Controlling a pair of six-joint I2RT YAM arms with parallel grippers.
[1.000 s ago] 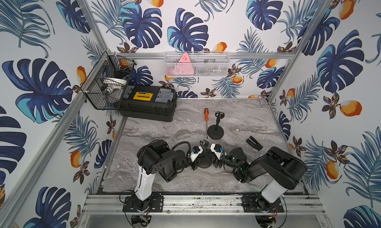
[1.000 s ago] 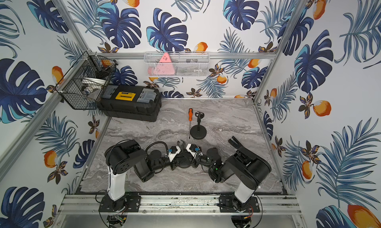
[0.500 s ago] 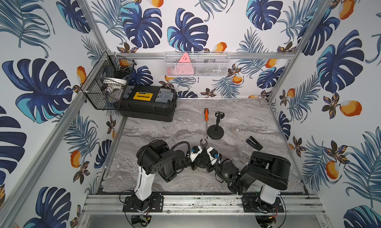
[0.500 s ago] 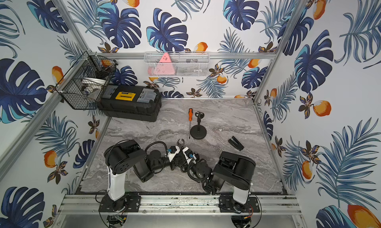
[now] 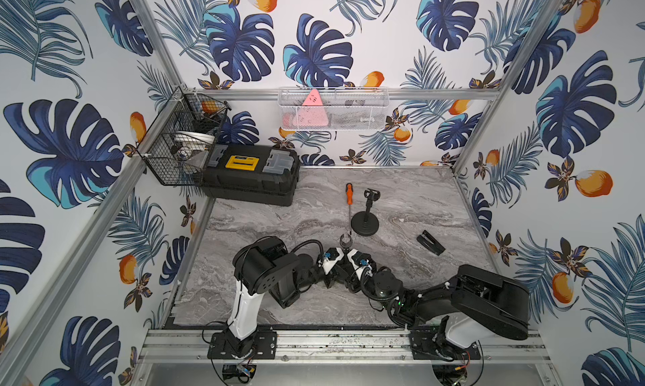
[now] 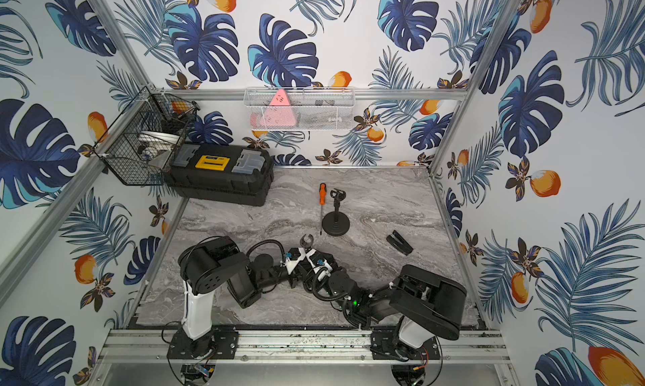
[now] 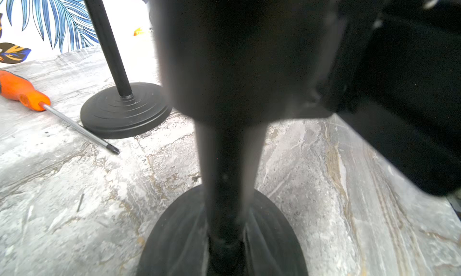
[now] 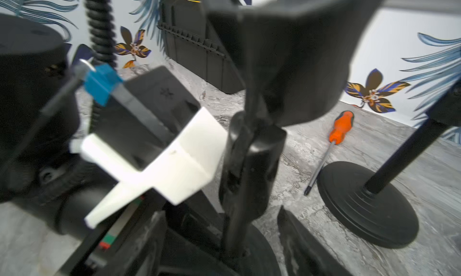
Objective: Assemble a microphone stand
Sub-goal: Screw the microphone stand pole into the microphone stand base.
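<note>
Two claws traded roles: your left claw [image 5: 335,266] clenched the pole [image 7: 229,177] while your right claw [image 8: 224,237] let go. The pole stood on its base [image 7: 179,237] at six o'clock from the finished stand [image 5: 364,223], likely ready for tightening.

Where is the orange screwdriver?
In both top views, the orange screwdriver lies on the table beside the unheld microphone stand, on its toolbox side.

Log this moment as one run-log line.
left pincer: shut on stand pole | right pincer: open around pole | second stand: upright by screwdriver
</note>
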